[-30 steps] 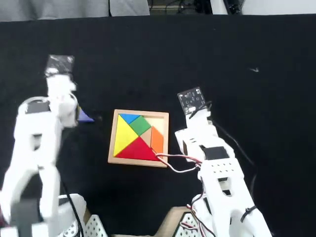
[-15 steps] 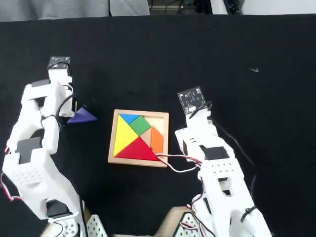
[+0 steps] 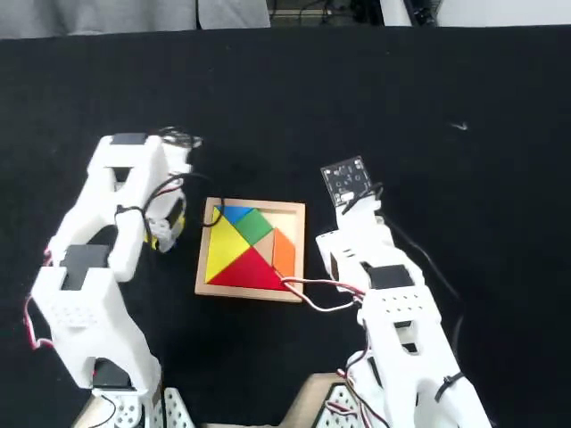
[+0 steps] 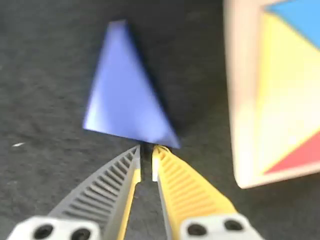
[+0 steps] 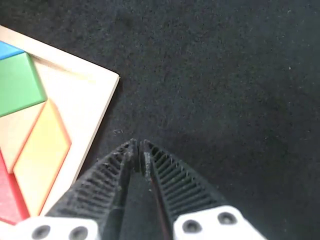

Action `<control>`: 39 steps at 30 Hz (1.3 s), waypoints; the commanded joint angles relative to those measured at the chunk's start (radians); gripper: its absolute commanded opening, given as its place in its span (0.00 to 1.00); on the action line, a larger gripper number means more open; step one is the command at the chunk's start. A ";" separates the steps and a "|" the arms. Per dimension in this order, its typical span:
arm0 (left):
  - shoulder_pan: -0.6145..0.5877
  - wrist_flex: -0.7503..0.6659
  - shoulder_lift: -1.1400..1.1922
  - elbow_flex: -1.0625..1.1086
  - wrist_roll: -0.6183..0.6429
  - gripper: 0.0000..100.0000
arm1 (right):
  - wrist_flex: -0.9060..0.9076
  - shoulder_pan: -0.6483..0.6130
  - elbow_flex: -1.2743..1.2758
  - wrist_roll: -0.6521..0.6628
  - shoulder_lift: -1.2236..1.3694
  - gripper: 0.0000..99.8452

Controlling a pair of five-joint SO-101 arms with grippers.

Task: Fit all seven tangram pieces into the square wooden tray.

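black table, arched left arm, left jaws shut beside blue triangle; right jaws clenched empty

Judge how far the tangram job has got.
Done: yellow, red, blue, green and orange pieces lie in the tray. In hand: the left gripper, shut, sits at the edge of the purple triangle on the cloth beside the tray. Left: seating it and filling the bare wood beside the green piece.

Broad black table beyond the tray; purple triangle and left claw just beside its wall.
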 commanded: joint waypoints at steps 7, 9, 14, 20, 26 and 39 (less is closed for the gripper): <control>-0.056 0.086 -0.204 -0.189 -0.002 0.06 | -0.020 0.020 -0.005 -0.005 -0.027 0.01; -0.054 0.031 -0.204 -0.151 0.003 0.07 | -0.020 0.020 -0.005 -0.005 -0.027 0.01; -0.091 -0.066 -0.206 -0.027 0.215 0.21 | -0.020 0.020 -0.005 -0.005 -0.025 0.01; -0.165 -0.152 -0.206 0.036 0.183 0.22 | -0.020 0.017 -0.004 -0.005 -0.025 0.01; -0.148 -0.282 -0.206 0.131 0.184 0.22 | -0.020 0.015 -0.004 -0.005 -0.025 0.01; -0.065 -0.304 -0.034 0.094 0.186 0.22 | -0.020 0.015 -0.004 -0.005 -0.025 0.01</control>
